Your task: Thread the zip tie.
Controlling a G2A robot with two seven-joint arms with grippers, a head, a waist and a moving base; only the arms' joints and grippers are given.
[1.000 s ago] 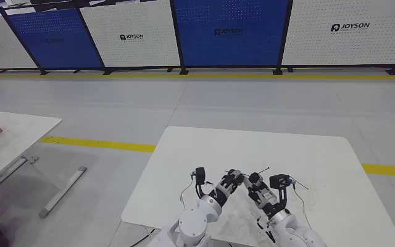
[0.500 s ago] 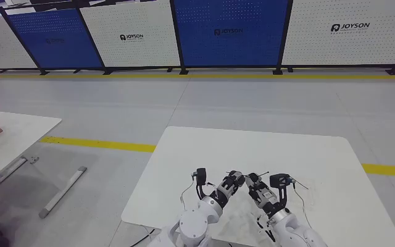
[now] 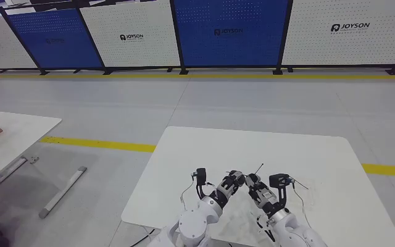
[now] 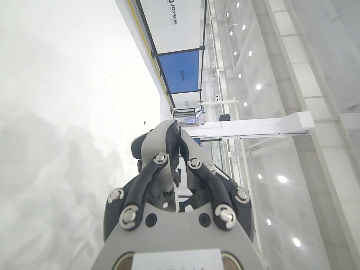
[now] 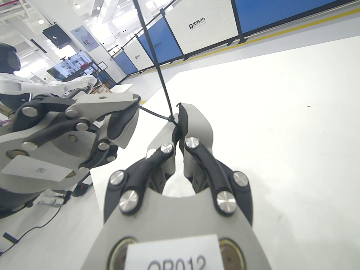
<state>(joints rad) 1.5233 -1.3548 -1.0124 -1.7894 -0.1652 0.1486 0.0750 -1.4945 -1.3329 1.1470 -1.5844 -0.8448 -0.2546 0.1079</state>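
Zip tie (image 5: 152,54) pinched in left gripper (image 5: 136,109), right gripper (image 5: 178,119).

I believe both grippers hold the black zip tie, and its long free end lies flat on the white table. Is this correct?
Not quite: the long free end of the zip tie sticks up into the air, clear of the white table, as the right wrist view shows. The left gripper and right gripper do both hold it, jaws shut.
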